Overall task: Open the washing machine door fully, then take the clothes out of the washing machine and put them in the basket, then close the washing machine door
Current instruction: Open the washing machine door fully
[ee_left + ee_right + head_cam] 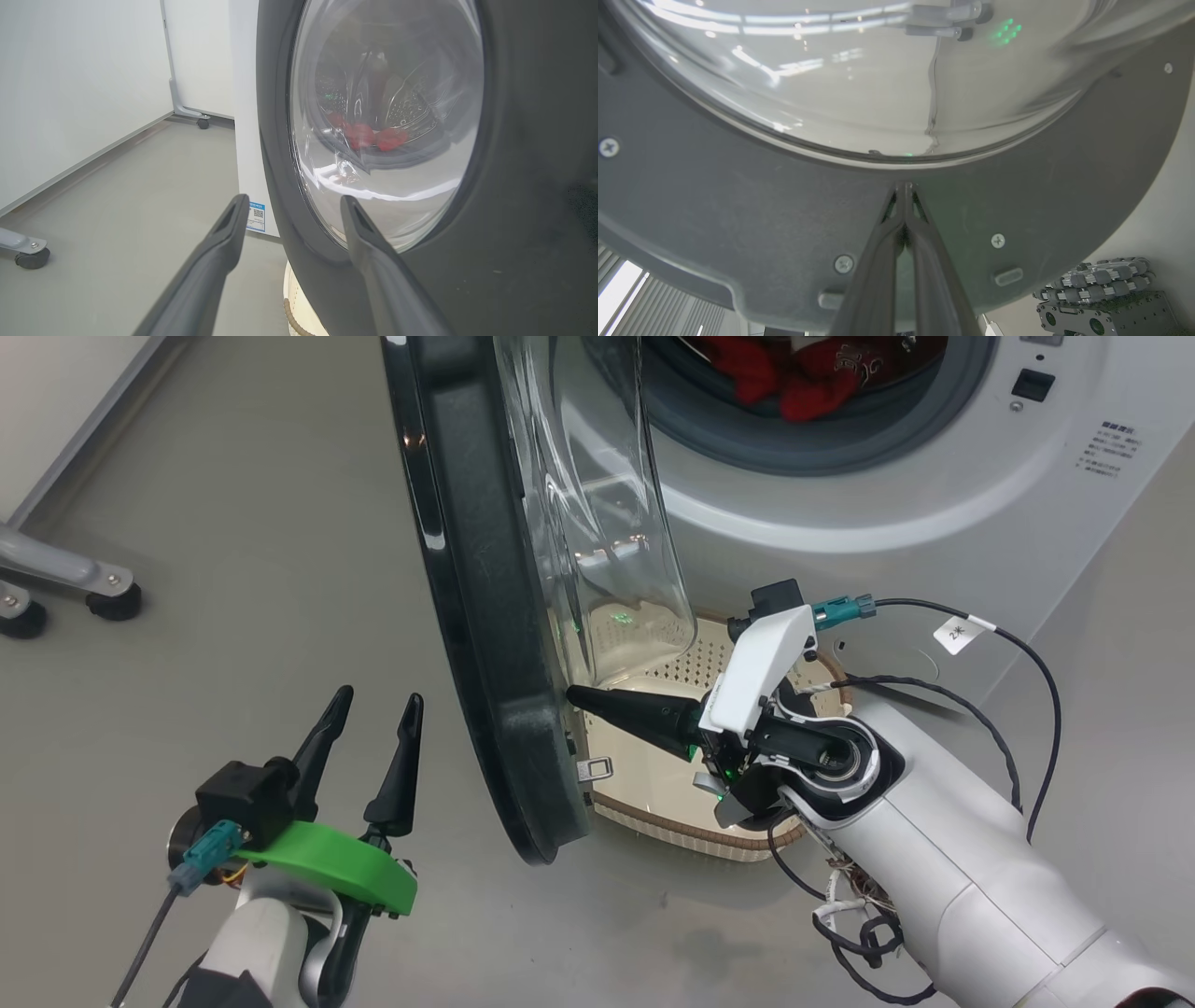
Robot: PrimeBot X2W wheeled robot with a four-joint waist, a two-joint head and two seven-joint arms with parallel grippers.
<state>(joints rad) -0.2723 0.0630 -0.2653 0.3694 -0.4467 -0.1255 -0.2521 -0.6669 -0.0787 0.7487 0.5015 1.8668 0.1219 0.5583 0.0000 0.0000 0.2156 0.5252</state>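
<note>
right gripper [574, 695]: fingers pressed together, empty, tips against washing machine door [485, 616] inner frame, just below its glass | left gripper [380, 695]: fingers spread wide, empty, near door's outer face | clothes [794, 378]: inside washing machine [934, 476]

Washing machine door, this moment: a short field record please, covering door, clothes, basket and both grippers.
door: washing machine door partly open, seen edge-on
clothes: red clothes inside the washing machine drum
basket: basket on the floor below the door, visible part holds no clothes
left gripper: left gripper open, apart from the door, holding nothing
right gripper: right gripper shut, tips at the door's inner frame
</note>
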